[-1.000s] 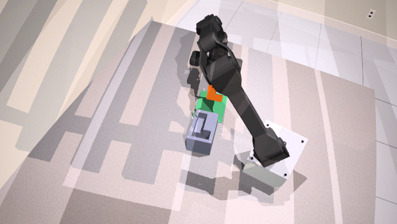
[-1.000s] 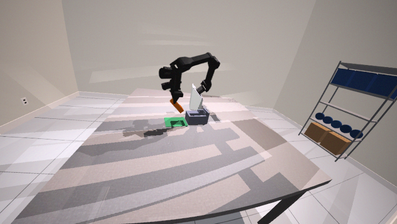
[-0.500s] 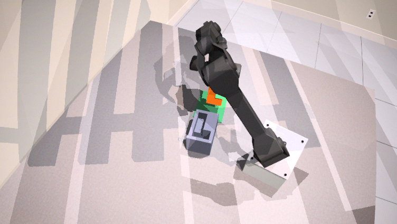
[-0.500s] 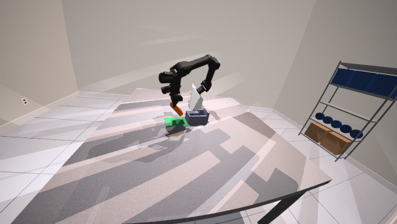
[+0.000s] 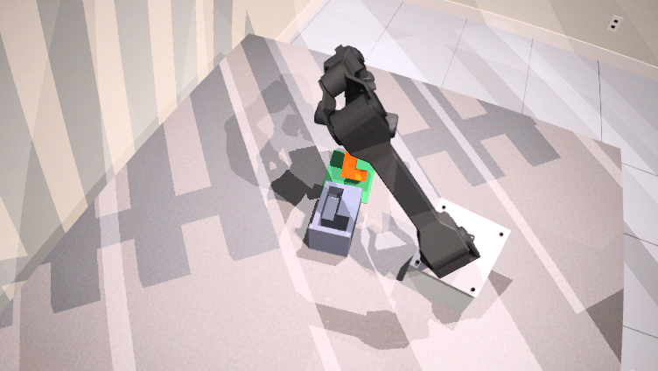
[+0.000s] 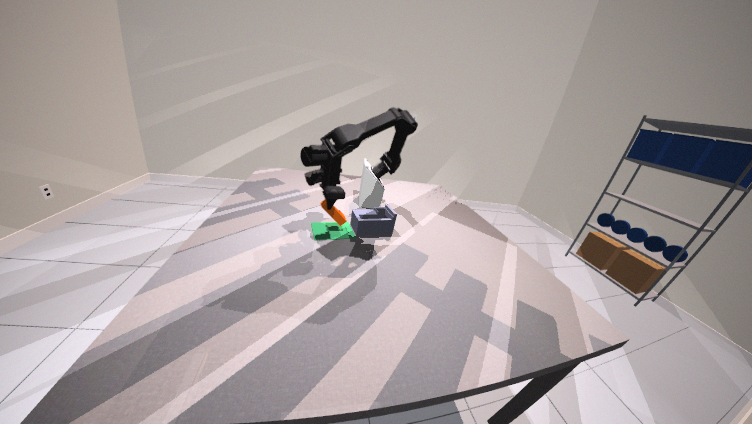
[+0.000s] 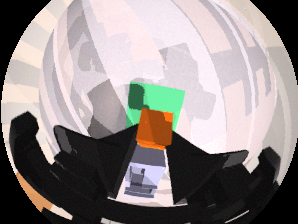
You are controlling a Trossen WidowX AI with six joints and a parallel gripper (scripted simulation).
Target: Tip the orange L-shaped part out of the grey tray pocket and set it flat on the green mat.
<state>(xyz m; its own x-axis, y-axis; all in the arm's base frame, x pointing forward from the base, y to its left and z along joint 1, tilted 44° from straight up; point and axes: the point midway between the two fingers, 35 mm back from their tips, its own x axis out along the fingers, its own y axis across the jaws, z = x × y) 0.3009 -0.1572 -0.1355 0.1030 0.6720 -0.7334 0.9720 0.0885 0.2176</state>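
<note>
My gripper [image 6: 329, 202] [image 7: 153, 129] is shut on the orange L-shaped part [image 5: 348, 166] [image 6: 335, 214] [image 7: 155, 126], near its upper end. The part hangs tilted above the green mat [image 5: 367, 192] [image 6: 321, 228] [image 7: 171, 97], with its L-shaped end lower and toward the tray. A gap shows under it in the exterior view. The fingertips are hidden behind the arm in the top view. The grey tray [image 5: 353, 195] [image 6: 372, 228] [image 7: 153, 172] stands beside the mat, its pocket empty.
The arm's white base block [image 5: 490, 244] [image 6: 370, 192] stands on the far side of the tray in the exterior view. The tray's raised walls stand close to the part's lower end. A shelf rack [image 6: 615, 194] stands beyond the table.
</note>
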